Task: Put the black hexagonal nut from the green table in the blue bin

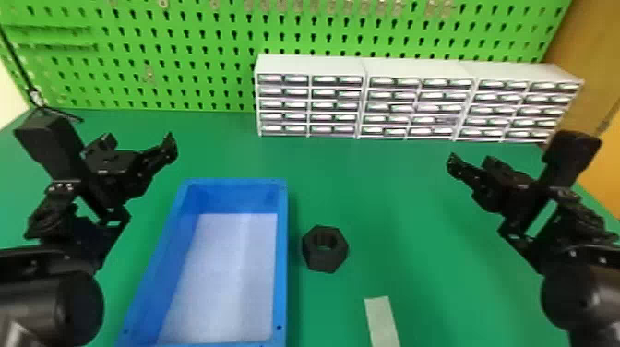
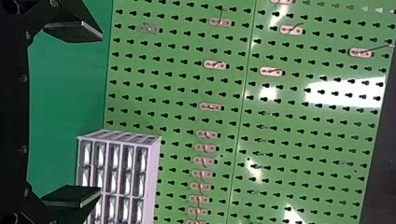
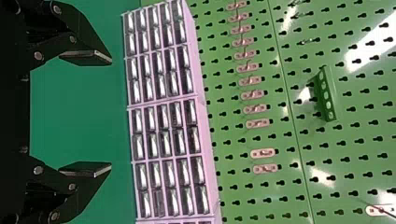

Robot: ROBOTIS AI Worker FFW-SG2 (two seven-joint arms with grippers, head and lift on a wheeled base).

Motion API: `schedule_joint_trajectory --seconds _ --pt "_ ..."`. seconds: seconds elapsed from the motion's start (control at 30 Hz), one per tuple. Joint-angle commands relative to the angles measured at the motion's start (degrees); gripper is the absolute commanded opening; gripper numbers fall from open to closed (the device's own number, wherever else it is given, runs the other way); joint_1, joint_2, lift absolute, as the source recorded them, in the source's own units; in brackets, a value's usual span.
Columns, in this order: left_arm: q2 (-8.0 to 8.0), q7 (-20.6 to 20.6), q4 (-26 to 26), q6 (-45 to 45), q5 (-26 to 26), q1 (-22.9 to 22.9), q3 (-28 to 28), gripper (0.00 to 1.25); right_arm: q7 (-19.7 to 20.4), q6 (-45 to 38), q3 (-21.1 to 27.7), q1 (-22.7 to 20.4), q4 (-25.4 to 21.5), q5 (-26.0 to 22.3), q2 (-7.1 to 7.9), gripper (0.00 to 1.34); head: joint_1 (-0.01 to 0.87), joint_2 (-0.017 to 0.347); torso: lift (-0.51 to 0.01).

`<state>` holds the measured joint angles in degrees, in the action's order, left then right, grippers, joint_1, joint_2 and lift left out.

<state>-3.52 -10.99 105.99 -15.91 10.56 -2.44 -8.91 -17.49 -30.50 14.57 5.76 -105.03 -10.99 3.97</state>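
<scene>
The black hexagonal nut (image 1: pixel 325 249) lies on the green table (image 1: pixel 392 203), close beside the right wall of the blue bin (image 1: pixel 282 258), not touching it. Left of the bin, above the table, my left gripper (image 1: pixel 140 140) is open and holds nothing. My right gripper (image 1: pixel 472 161) is also open and empty, well to the right of the nut and farther back. In the left wrist view the fingers of my left gripper (image 2: pixel 99 113) stand wide apart; in the right wrist view those of my right gripper (image 3: pixel 110 113) do too.
A white drawer cabinet row (image 1: pixel 364 67) stands at the table's back right, before a green pegboard (image 1: pixel 184 60). A pale strip (image 1: pixel 382 323) lies on the table near the front, right of the nut. The bin's raised rim faces the nut.
</scene>
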Motion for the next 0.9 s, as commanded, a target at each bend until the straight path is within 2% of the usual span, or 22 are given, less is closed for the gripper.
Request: schedule_joint_trajectory --seconds 0.0,0.87 --pt "0.01 0.0 0.0 0.0 0.0 -0.1 -0.1 1.12 0.0 -0.1 -0.2 0.2 0.1 0.0 0.07 0.87 0.692 0.008 -0.097" --pt "0.01 0.0 0.0 0.1 0.0 -0.4 -0.2 1.12 0.0 -0.1 -0.2 0.2 0.3 -0.7 -0.10 0.87 0.692 0.008 -0.097"
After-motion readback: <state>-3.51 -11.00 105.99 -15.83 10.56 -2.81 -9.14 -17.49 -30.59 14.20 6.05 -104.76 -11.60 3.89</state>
